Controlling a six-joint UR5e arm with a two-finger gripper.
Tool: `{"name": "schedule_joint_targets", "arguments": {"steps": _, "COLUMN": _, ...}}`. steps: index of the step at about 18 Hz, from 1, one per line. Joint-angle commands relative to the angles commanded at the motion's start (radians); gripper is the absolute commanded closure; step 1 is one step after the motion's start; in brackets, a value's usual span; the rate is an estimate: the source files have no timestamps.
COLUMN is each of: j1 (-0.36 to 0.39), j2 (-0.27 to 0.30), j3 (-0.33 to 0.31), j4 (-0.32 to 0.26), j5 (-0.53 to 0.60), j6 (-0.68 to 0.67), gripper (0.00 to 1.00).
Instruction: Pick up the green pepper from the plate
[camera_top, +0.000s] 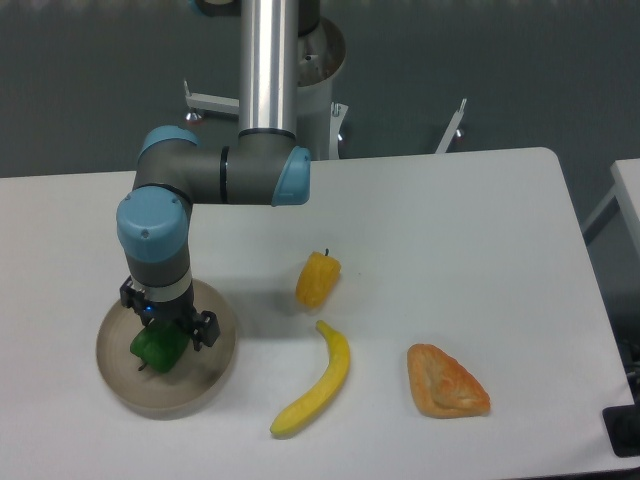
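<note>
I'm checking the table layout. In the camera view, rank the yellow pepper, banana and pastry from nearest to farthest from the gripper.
Measured from the gripper, low over the plate at the green pepper:
1. Yellow pepper, to its right in the picture and slightly higher up.
2. Banana, right and lower; close to the pepper's rank.
3. Pastry, far right, clearly farthest.

White table (450, 230) with rounded corners, dark grey floor (90, 70) behind, second white table edge (628, 200) at right

Silver tube arm (268, 60), grey joints with light-blue caps, small black hand (165, 325)
</note>
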Motion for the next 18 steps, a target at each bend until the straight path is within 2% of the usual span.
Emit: {"name": "schedule_joint_targets", "arguments": {"steps": 18, "j1": 0.0, "j2": 0.005, "j3": -0.003, "j4": 0.002, "j5": -0.029, "j6": 0.008, "gripper": 0.0}}
